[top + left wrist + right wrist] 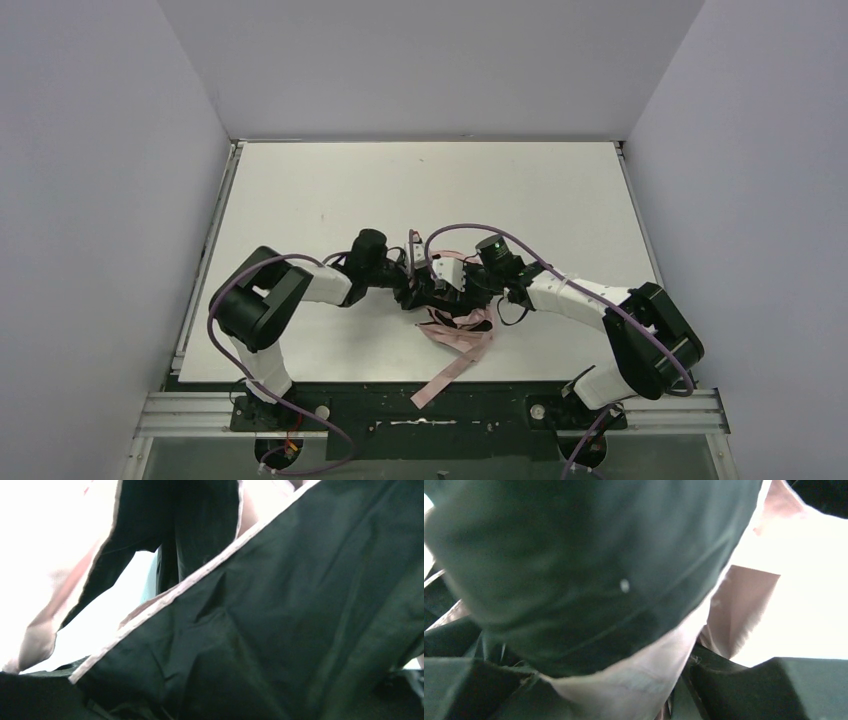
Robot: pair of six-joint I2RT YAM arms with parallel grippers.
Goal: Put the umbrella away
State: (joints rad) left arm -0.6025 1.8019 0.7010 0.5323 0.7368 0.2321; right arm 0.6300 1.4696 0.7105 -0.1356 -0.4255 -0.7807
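Umbrella (458,322) sits at the 6 o'clock edge of the table (330,190), canopy loose. Right end effector (470,285) is grasping the canopy. Left end effector (410,288) is buried in fabric, so we can't tell. We'd gather the folds tight first.

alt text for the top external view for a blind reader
The left arm and right arm reach inward and meet over a crumpled pink and black umbrella near the front of a white table. A pink strip of it trails toward the near edge.
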